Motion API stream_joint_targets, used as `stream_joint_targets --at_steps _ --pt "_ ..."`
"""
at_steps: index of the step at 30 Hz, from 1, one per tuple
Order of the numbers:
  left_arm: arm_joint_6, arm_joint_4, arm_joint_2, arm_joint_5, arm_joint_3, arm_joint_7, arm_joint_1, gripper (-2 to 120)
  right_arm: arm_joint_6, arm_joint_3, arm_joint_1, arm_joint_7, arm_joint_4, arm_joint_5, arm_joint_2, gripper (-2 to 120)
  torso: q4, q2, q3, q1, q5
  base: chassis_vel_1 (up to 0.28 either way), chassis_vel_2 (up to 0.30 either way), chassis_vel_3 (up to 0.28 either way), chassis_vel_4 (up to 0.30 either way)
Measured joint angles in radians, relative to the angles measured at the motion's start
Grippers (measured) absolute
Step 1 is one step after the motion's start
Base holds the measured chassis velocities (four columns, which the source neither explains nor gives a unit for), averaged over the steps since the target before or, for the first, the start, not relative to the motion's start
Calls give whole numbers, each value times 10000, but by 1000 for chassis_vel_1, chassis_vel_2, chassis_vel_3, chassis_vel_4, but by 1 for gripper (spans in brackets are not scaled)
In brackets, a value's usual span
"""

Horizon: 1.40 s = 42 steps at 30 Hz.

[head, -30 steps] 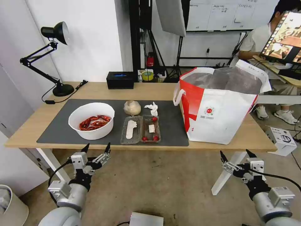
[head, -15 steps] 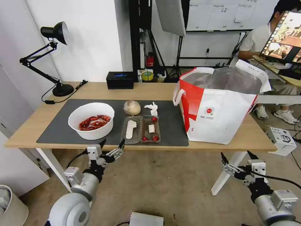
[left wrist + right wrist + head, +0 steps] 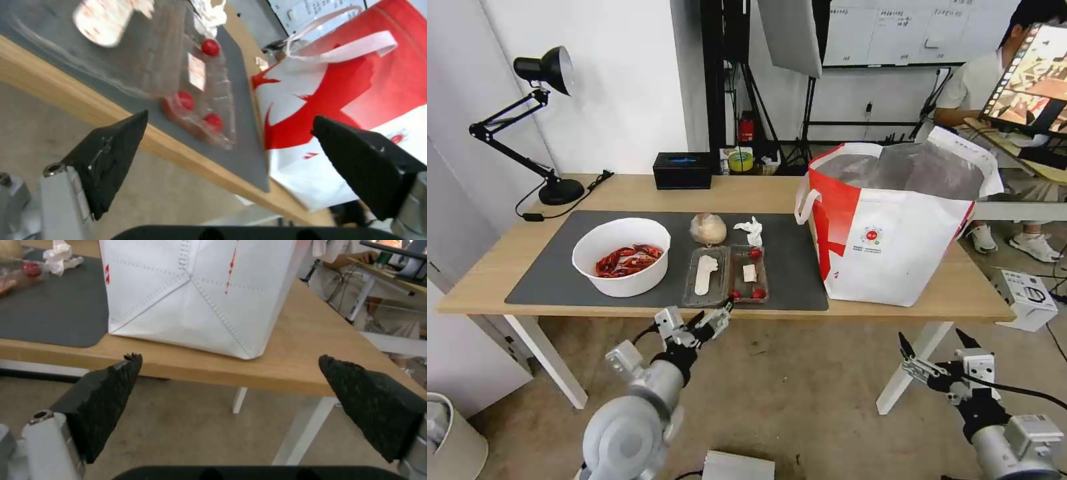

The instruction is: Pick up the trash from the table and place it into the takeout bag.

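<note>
The left gripper (image 3: 712,315) hangs in front of the table's (image 3: 894,303) near edge, fingers spread wide and empty, just below the near end of the clamshell tray (image 3: 726,275); its wrist view looks up past the edge at the tray (image 3: 195,83) with its red bits and at the bag (image 3: 356,86) beyond. The right gripper (image 3: 937,347) is low, before the near edge toward the right corner and below the bag (image 3: 894,227), also wide open and holding nothing; from its wrist the bag's (image 3: 195,296) white base is seen standing on the wood, just beside the mat (image 3: 49,320). The mat (image 3: 560,277) covers the left and middle of the tabletop. On it, the bowl (image 3: 622,257) of red shells sits toward the left near edge, the tray in the middle near the front edge, the beige lump (image 3: 708,229) just behind the tray, and the tissue (image 3: 752,230) beside the lump toward the bag. The bag stands upright and open at the right end. A black box (image 3: 683,170) is at the far edge and a desk lamp (image 3: 527,127) on the far left corner.
</note>
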Motion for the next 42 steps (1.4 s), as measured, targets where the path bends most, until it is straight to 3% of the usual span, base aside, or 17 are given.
stream_joint_targets --at_steps 7,13,16,42 --pt "26 198 -640 -449 237 -559 -241 100 19 0 -53 6 19 -25 13 100 1 0 1 0 0 0 0 0 0" --pt "19 776 -1919 -383 286 -935 -528 100 41 53 -113 19 2 -23 -63 100 1 0 1 1 -1 0 0 0 0" --pt "1 973 -2202 -310 251 -1022 -644 100 42 52 -116 22 -6 -22 -74 100 1 0 1 0 -1 0 0 0 0" --pt "-191 1855 -1993 -142 -412 -947 -1233 100 52 -86 232 27 -315 76 -245 100 0 0 1 0 -2 0 0 0 0"
